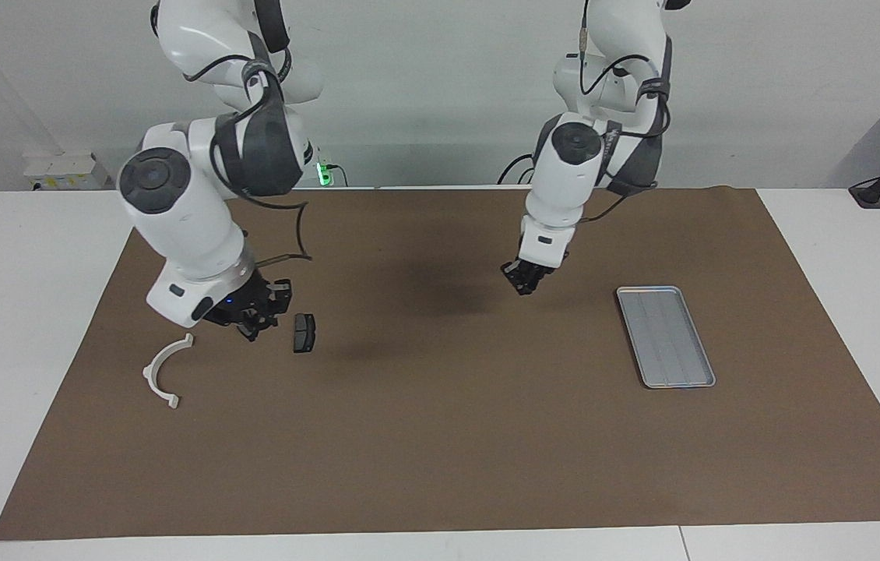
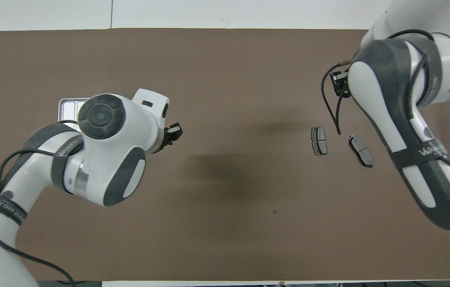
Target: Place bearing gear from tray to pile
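Observation:
The silver-grey tray (image 1: 666, 336) lies toward the left arm's end of the mat and I see nothing in it. In the overhead view only a corner of the tray (image 2: 69, 107) shows past the left arm. The pile lies toward the right arm's end: a white curved arc (image 1: 162, 371) and two dark brake pads (image 2: 319, 140) (image 2: 361, 150). One pad (image 1: 304, 333) shows in the facing view. My left gripper (image 1: 526, 280) hangs over bare mat between the tray and the pile. My right gripper (image 1: 255, 321) is high over the pile, between the arc and the pad. No bearing gear shows clearly.
A brown mat (image 1: 440, 436) covers the white table (image 1: 19, 312). The right arm's forearm hides the white arc and the right gripper's tips in the overhead view.

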Robot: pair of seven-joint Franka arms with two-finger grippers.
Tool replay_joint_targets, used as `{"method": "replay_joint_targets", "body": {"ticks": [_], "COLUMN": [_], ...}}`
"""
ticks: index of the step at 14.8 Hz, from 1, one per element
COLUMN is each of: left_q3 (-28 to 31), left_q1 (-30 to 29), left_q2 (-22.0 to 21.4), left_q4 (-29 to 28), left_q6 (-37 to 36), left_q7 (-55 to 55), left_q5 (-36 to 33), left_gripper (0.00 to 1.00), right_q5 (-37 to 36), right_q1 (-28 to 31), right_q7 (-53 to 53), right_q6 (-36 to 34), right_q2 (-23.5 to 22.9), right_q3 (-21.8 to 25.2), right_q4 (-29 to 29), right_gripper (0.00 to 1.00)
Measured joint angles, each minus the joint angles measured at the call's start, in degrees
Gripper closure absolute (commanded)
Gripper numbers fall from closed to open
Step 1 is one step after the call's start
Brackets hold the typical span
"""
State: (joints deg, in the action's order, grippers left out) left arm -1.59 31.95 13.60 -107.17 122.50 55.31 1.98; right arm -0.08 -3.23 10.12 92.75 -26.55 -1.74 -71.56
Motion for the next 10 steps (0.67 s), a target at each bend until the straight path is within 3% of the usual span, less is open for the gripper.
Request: {"method": "replay_joint_targets", "body": {"ticks": [2, 4, 7, 10], "left_q3": [0.1, 0.2, 0.8, 0.9], "left_q1": [3.5, 4.7, 4.6, 4.6], "left_q2": [7.1, 11.2, 12.3, 12.2], "left_q4": [4.7, 6.4, 6.1, 5.6], "left_q6": [1.9, 4.6, 6.2, 6.8], "left_q7": [3.7, 4.5, 4.5, 4.5], "left_q5": [0.0, -0.2, -0.2, -0.3], "left_gripper": [0.87, 0.87, 0.86, 0.86], "right_q5": [0.0, -0.2, -1.9, -2.7], "right_q1": [2.1, 3.4, 3.6, 3.9], "right_q7": [3.9, 5.9, 6.2, 6.2], "right_q6": [2.9, 8.9, 21.1, 29.5], "right_q2": [-0.4, -0.9, -1.7, -4.1], "right_q3": [0.0, 0.0, 0.0, 0.1], "right_q4": [-1.5, -5.3, -13.2, -17.5], "right_gripper": [1.00, 1.00, 1.00, 1.00]}}
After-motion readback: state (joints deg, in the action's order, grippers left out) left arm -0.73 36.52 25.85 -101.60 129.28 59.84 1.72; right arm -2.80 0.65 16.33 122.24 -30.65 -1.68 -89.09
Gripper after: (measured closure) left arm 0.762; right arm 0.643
